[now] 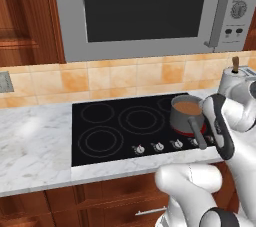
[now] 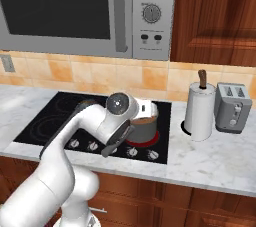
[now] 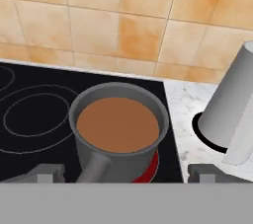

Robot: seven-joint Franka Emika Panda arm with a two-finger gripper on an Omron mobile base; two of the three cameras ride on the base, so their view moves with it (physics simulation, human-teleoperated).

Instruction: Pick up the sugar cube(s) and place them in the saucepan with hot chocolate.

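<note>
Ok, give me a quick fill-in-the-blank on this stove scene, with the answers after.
1. The saucepan holds a ____ liquid.
2. The saucepan sits on the black ____, over a red-glowing burner.
3. The gripper's jaws stand ____, with nothing between them.
4. The paper-towel roll stands upright between the saucepan and the ____.

Answers: brown; cooktop; open; toaster

In the right base view the arm hides part of the saucepan [image 2: 145, 126], while the hand view's edge crops the paper-towel roll [image 3: 230, 109].
</note>
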